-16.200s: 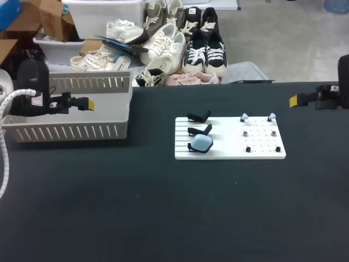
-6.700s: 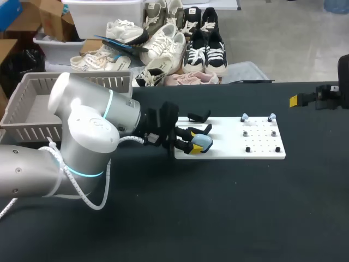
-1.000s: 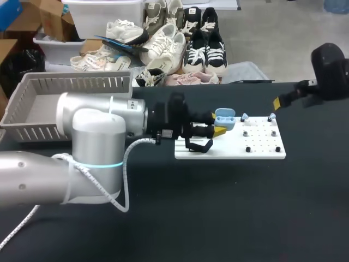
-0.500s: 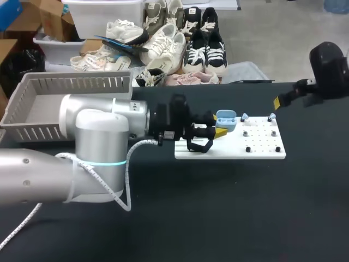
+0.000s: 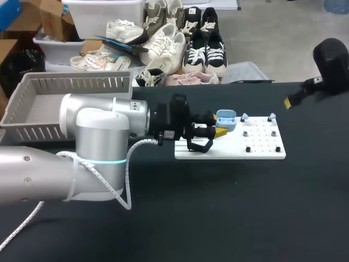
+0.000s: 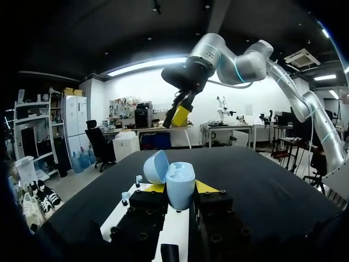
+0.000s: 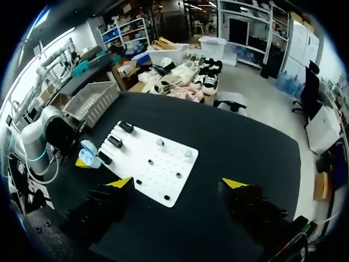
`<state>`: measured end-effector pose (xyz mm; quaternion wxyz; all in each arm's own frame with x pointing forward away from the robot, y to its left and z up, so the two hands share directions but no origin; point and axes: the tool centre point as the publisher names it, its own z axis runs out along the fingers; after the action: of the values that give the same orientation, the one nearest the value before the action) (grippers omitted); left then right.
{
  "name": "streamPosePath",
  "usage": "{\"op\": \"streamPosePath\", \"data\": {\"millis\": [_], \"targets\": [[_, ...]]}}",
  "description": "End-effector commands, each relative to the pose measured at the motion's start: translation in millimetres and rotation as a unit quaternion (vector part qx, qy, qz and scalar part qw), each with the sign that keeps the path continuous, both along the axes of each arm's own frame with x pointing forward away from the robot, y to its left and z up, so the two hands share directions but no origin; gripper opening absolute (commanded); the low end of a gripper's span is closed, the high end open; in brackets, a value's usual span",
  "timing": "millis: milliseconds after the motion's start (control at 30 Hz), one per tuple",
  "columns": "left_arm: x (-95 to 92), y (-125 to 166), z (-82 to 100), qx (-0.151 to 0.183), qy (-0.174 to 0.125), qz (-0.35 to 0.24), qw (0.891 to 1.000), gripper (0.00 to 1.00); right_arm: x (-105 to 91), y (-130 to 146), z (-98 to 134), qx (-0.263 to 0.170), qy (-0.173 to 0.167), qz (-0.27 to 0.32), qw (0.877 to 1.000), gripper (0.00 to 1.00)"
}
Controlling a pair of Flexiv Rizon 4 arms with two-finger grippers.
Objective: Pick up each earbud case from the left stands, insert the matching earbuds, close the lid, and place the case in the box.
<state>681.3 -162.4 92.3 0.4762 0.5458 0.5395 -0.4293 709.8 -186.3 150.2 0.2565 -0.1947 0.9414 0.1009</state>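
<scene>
My left arm [image 5: 98,123], parked by the basket [image 5: 71,82] earlier, now stretches over the white board [image 5: 262,154]. The left gripper [image 5: 220,131] is clamped on the one light-blue earbud case [image 5: 225,118], held lid-open above the board, and all three black stands [image 5: 200,115] are bare, so I judge filling comes next. My right gripper [image 5: 290,101], fingers spread on nothing, has turned a little at the far right. One basket, one board, three stands, one case, two earbuds, both blue [image 5: 244,116].
</scene>
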Motion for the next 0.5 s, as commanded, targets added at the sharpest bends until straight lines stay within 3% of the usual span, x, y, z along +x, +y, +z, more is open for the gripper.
{"op": "streamPosePath", "data": {"millis": [33,267,500], "targets": [[0.3,0.3,-0.9,-0.002,-0.001,0.0,1.0,0.0,9.4,-4.3,-6.6,-0.032,0.001,0.003,0.999,1.0],[0.3,0.3,-0.9,-0.002,-0.001,0.0,1.0,0.0,20.3,-10.8,-23.5,-0.089,0.017,0.024,0.996,1.0],[0.3,0.3,-0.9,-0.002,-0.001,0.0,1.0,0.0,28.5,-12.1,-36.5,-0.1,0.036,0.074,0.992,1.0]]}}
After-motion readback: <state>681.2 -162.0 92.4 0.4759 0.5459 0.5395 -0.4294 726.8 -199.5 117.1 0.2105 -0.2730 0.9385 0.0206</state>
